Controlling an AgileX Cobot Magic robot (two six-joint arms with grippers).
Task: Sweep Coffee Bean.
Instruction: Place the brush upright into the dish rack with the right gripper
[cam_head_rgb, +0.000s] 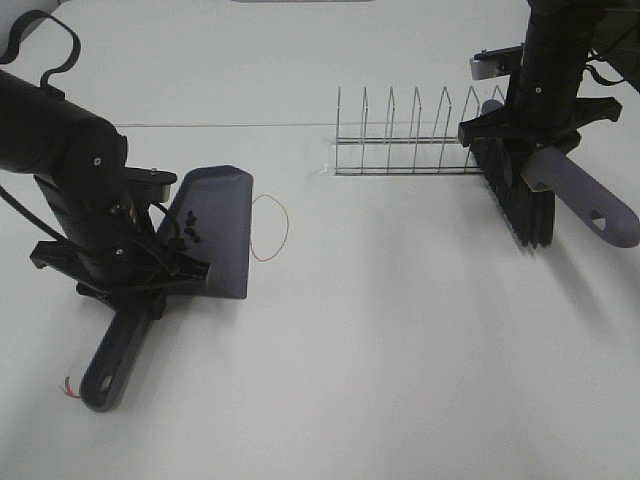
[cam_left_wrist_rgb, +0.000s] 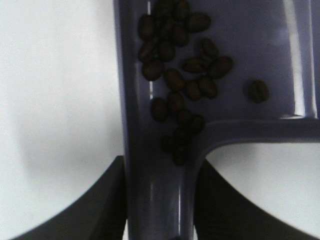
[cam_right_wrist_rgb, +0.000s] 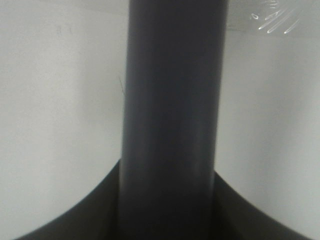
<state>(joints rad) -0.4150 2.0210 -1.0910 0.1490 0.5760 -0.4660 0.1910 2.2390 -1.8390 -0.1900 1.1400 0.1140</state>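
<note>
L tool (cam_left_wrist_rgb: 159, 205) tight on dustpan (cam_left_wrist_rgb: 260, 50) handle; beans (cam_left_wrist_rgb: 175, 80) distinct only in wrist cam

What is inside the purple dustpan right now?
Coffee beans, heaped against one side wall of the dustpan near its handle, one lying apart. The front of the pan looks bare. The left arm hides the pan's rear corner from the high camera.

A wire rack (cam_head_rgb: 415, 135) stands upright at the far side of my white table (cam_head_rgb: 400, 350). A thin red string loop (cam_head_rgb: 270, 228) lies flat, well apart from it.
</note>
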